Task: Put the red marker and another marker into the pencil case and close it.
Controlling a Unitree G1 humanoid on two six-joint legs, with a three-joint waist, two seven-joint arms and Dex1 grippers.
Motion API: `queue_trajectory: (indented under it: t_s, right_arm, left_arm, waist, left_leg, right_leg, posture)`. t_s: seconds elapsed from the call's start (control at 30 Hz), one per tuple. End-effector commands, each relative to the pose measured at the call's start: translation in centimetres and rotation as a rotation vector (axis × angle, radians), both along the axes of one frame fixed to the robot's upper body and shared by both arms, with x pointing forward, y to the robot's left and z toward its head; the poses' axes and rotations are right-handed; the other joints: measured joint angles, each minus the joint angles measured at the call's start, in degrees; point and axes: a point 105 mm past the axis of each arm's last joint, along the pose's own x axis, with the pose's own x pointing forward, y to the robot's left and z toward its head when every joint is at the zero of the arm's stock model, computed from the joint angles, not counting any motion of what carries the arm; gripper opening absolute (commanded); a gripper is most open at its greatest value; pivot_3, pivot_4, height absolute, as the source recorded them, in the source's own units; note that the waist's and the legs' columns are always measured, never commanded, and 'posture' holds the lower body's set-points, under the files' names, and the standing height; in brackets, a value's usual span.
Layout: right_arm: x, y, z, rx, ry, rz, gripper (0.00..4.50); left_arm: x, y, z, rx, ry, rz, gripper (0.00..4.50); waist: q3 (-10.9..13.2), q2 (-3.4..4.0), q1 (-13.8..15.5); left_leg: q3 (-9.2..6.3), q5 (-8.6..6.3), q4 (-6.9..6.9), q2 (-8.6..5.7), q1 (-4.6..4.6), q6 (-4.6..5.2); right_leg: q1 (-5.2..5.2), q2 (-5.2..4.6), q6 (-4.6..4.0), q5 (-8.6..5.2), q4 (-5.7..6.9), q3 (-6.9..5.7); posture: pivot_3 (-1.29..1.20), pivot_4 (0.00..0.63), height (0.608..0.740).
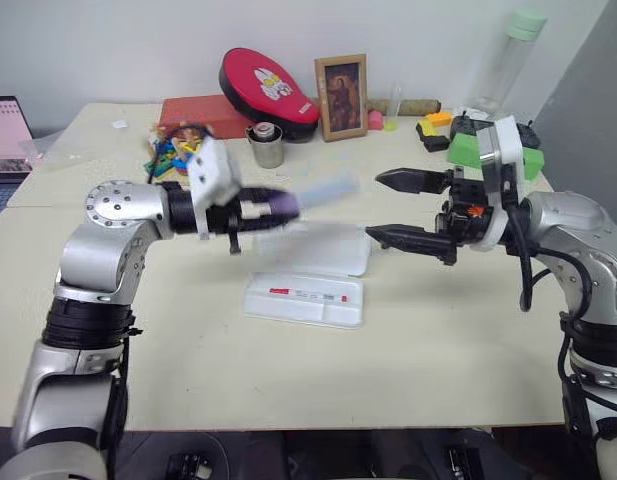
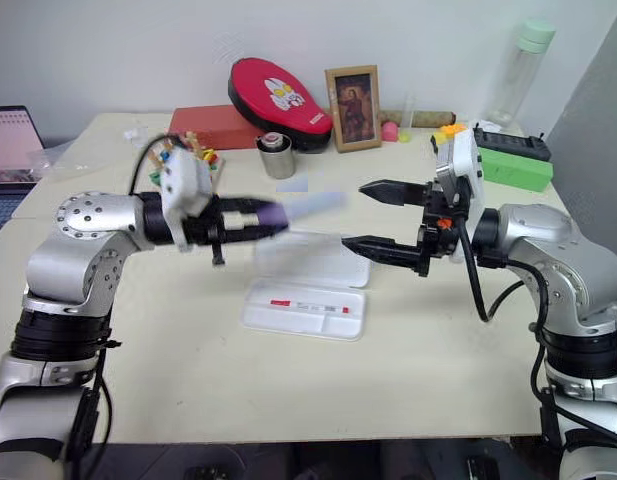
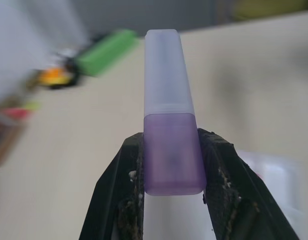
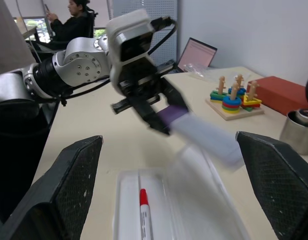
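— Which way is the lavender marker (image 3: 169, 120) pointing?

— It sticks straight out from between the left gripper's (image 1: 278, 205) two black fingers, along the line they point. Its darker purple end sits pinched between the fingers (image 3: 119, 190) and its paler cap juts beyond their tips. The long axis runs nearly level, across the table (image 1: 438, 350) toward the right gripper (image 1: 400, 208).

— So the left one has a proper hold on it?

— Yes, the fingers are closed in against both sides of the purple barrel, with only the marker's own thickness between them.

— And the right gripper?

— Spread wide and holding nothing. Its two fingers lie roughly level, one above the other, tips turned toward the left gripper. The marker's cap ends just short of those tips, roughly in line with the gap between them, with clear air in between.

— Where is the pencil case?

— The pencil case (image 1: 304, 298) lies open on the table, below and between the two grippers, its lid swung back on the far side, under the held marker.

— And the red marker?

— The red marker (image 4: 144, 212) lies flat in the case's tray, lengthwise along the case. From the right wrist view, its red cap is the end nearer the left gripper. Neither gripper is touching it or the case.
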Motion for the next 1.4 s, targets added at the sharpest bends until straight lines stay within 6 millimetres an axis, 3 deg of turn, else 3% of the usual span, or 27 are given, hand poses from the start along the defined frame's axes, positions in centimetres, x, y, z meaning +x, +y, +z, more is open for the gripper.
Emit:
queue_trajectory:
  t_s: [0.03,0.1,0.43,0.7,0.73,1.0,1.13,1.2,1.4]
  right_arm:
    - [-0.9,-0.4,0.7,0.014,-0.048,-0.033,4.5]
    - [-1.1,-0.4,0.5,0.013,-0.045,-0.044,4.5]
    - [-1.8,-0.3,-0.3,0.002,-0.026,-0.083,4.5]
    - [-1.7,-0.3,-0.6,-0.001,-0.018,-0.088,4.5]
    - [-1.6,-0.3,-0.6,-0.001,-0.017,-0.087,4.5]
    - [-1.0,-0.1,-1.0,-0.009,-0.003,-0.092,4.5]
    - [1.8,-0.9,-2.7,-0.054,0.055,-0.245,4.5]
    - [4.2,-1.8,-4.8,-0.117,0.097,-0.396,4.5]
    - [8.5,-3.8,-9.5,-0.211,0.205,-0.719,4.5]
  left_arm:
    - [-0.8,1.7,-3.5,0.265,0.018,-0.127,1.2]
    - [-0.8,2.4,-4.8,0.354,0.04,-0.163,1.2]
    - [1.0,3.3,-6.4,0.479,0.05,-0.138,1.2]
    - [0.4,3.3,-7.3,0.494,0.096,-0.136,1.2]
    - [0.3,3.4,-7.5,0.497,0.099,-0.131,1.9]
    - [0.3,3.7,-7.7,0.494,0.102,-0.083,3.29]
    - [0.7,2.6,-6.7,0.401,0.075,-0.059,4.06]
    - [0.7,0.6,-5.1,0.24,0.075,-0.052,4.49]
    - [1.2,-3.7,-0.1,-0.21,0.058,0.043,4.49]
  waist:
    - [0.0,0.0,-0.04]
    - [0.01,0.01,0.03]
    - [0.01,0.0,0.48]
    - [0.01,0.0,0.41]
    - [0.01,0.0,0.4]
    - [0.01,0.0,0.4]
    - [0.01,0.0,0.39]
    - [0.01,0.0,0.4]
    - [0.01,0.0,0.51]
  left_leg:
    - [0.0,0.0,0.0,0.0,0.0,0.0]
    - [0.03,0.0,0.01,0.0,-0.01,0.0]
    - [0.01,0.0,0.04,0.0,-0.13,0.01]
    - [0.0,0.0,0.03,0.01,-0.13,0.01]
    - [0.0,0.0,0.03,0.01,-0.13,0.01]
    - [0.0,0.0,0.04,0.02,-0.12,0.01]
    - [0.0,0.0,0.06,0.01,-0.12,0.01]
    - [0.0,0.0,0.08,0.01,-0.12,0.01]
    - [-0.01,0.0,0.09,0.0,-0.14,0.01]
  right_leg:
    - [0.0,0.0,0.0,-0.02,0.01,0.01]
    - [-0.03,0.01,0.0,-0.03,0.01,0.04]
    - [-0.06,0.0,0.0,-0.03,-0.1,0.02]
    - [-0.06,0.01,-0.02,-0.02,-0.08,0.02]
    - [-0.06,0.01,-0.02,-0.02,-0.07,0.02]
    - [-0.06,0.01,-0.02,-0.02,-0.06,0.01]
    - [-0.06,0.01,-0.01,-0.02,-0.05,0.02]
    - [-0.06,0.01,-0.01,-0.02,-0.03,0.02]
    - [-0.06,0.0,-0.04,-0.01,-0.05,0.02]
  posture:
    - [0.0,0.15,0.74]
    - [0.0,0.15,0.74]
    - [0.0,0.15,0.74]
    - [0.0,0.15,0.74]
    - [0.0,0.15,0.74]
    - [0.0,0.15,0.74]
    - [0.0,0.15,0.74]
    - [0.0,0.15,0.74]
    - [0.0,0.15,0.74]
